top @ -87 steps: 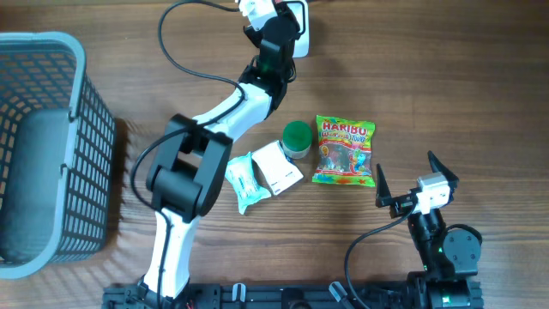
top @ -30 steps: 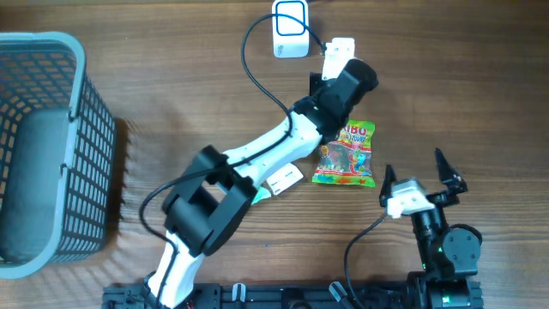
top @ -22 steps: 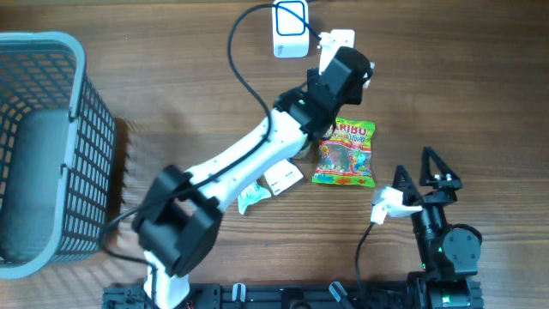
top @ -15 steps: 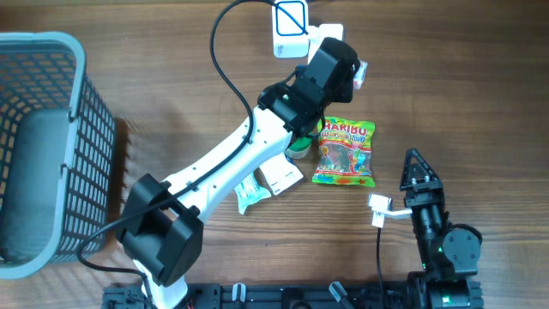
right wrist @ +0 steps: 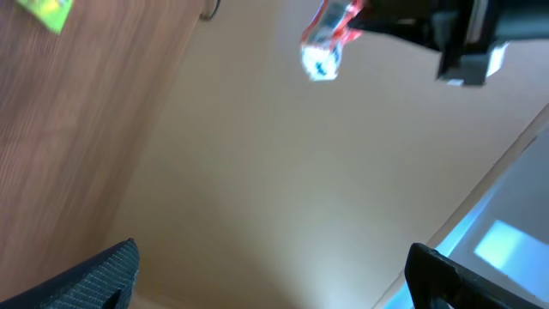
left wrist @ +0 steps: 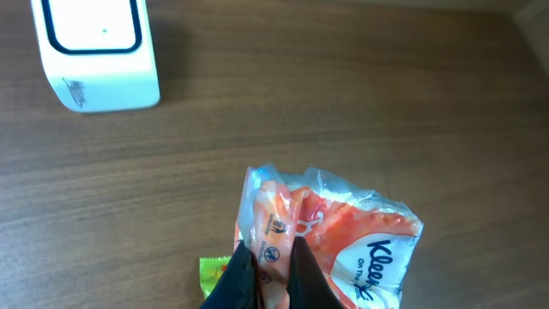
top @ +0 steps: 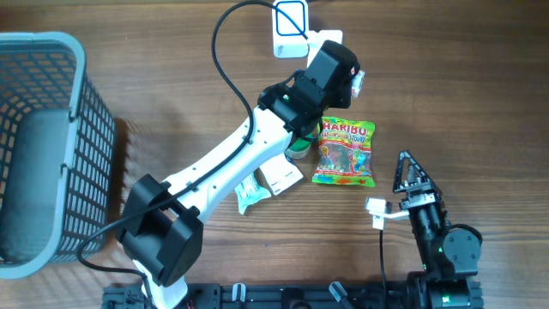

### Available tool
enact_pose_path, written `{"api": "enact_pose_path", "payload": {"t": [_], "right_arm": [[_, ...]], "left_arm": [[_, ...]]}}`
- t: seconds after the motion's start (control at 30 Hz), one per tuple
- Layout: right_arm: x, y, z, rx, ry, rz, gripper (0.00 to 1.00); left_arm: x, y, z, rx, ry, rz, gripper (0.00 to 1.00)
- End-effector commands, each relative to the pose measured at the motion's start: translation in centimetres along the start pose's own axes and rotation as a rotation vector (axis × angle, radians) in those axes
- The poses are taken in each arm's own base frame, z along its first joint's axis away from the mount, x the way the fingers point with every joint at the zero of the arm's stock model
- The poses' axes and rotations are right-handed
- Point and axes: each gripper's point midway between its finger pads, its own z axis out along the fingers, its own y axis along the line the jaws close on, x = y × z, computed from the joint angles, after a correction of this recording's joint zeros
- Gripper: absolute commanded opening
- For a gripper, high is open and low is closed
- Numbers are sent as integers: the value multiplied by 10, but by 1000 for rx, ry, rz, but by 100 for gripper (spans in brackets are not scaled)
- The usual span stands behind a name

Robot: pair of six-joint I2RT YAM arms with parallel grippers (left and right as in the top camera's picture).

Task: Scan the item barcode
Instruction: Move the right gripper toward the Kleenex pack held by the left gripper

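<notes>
Held item: a tissue pack [left wrist: 343,232] in orange-red wrap, printed face toward the left wrist camera; no barcode shows on that face.
Left fingers [left wrist: 254,275]: pinched narrow on the near-left edge of the pack, carrying it clear of the table [top: 446,69].
Right fingers [top: 408,174]: spread wide and holding nothing, at the near right.
Just changed, left arm: within the last second it has swung the pack leftward from above the far end of the Haribo bag [top: 344,152], slowing over the last half second. The pack now hangs just right of the scanner [top: 291,17] and a little nearer.
Just changed, right arm: its wrist has rolled over, so its camera now looks up past the pack overhead.
Unchanged: the Haribo bag, the green-lidded jar [top: 298,148] and the basket [top: 51,51] lie where they were.
Meaning for the task: the pack seems to be in the presenting step, not yet read.
Next need: probably turning the pack so its barcode side faces the scanner's window.
Risk: the thin edge grip may let the soft pack sag or twist.
</notes>
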Motion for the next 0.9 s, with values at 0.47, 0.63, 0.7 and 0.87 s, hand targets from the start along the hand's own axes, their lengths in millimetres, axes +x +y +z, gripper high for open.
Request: {"api": "enact_pose_path", "payload": {"t": [0.47, 0.63, 0.7, 0.87], "right_arm": [[-132, 22, -26, -278, -740, 778, 100], [-147, 4, -42, -272, -915, 886, 99], [-148, 1, -43, -298, -927, 959, 100], [-136, -5, -31, -501, -804, 1462, 100]], "left_arm": [[24, -30, -3, 264, 174, 32, 4], [23, -28, -1, 259, 172, 28, 4], [21, -23, 0, 253, 168, 22, 4], [6, 2, 5, 218, 150, -22, 4]]}}
